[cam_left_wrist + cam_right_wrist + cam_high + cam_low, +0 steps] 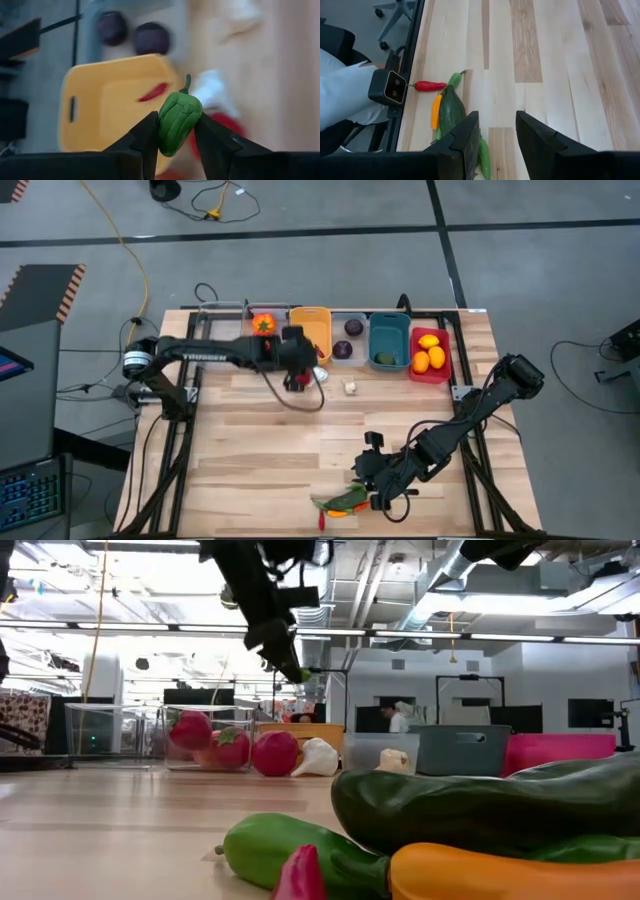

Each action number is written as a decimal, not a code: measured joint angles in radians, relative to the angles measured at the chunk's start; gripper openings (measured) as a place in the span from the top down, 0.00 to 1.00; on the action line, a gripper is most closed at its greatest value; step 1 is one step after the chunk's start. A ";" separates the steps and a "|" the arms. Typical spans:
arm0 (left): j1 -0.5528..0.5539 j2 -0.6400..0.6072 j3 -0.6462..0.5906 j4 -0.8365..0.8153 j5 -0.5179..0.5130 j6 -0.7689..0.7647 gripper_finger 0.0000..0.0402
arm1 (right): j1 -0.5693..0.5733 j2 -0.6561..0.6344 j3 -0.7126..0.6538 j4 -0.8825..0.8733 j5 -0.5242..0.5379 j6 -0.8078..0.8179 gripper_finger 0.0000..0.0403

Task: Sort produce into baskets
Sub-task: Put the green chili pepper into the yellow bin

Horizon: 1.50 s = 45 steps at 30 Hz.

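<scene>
Left gripper (176, 145) is clamped on a small green pepper (178, 120), glossy, ribbed, with a curled stem pointing away from the fingers, held up off the table just in front of the orange-yellow bin (311, 328). That bin has one thin red chili (153, 92) in it. The clear bin (347, 340) next to it holds two dark purple balls (343, 350). White garlic (351, 388) sits loose on the table near the bins. Right gripper (495, 142) is well above the near-edge pile, fingers partly apart with nothing between them; its left finger is above a dark green cucumber-like piece (451, 112), an orange chili (436, 112) and a red chili (430, 86).
</scene>
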 joint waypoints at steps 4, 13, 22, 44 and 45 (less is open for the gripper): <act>0.095 0.007 0.000 0.039 0.008 0.023 0.69 | 0.000 0.000 0.000 -0.003 0.000 0.000 0.61; 0.189 0.006 0.000 0.066 0.033 -0.015 0.50 | 0.000 0.000 0.000 -0.002 0.000 0.000 0.59; 0.179 0.006 0.000 0.088 0.034 -0.029 0.46 | 0.001 0.003 -0.001 0.000 -0.005 0.025 0.41; 0.156 0.006 0.000 0.062 0.060 -0.082 0.46 | 0.067 0.203 -0.024 0.107 -0.115 0.044 0.38; 0.156 0.006 0.000 0.063 0.061 -0.082 0.46 | 0.067 0.214 -0.024 0.110 -0.116 0.044 0.38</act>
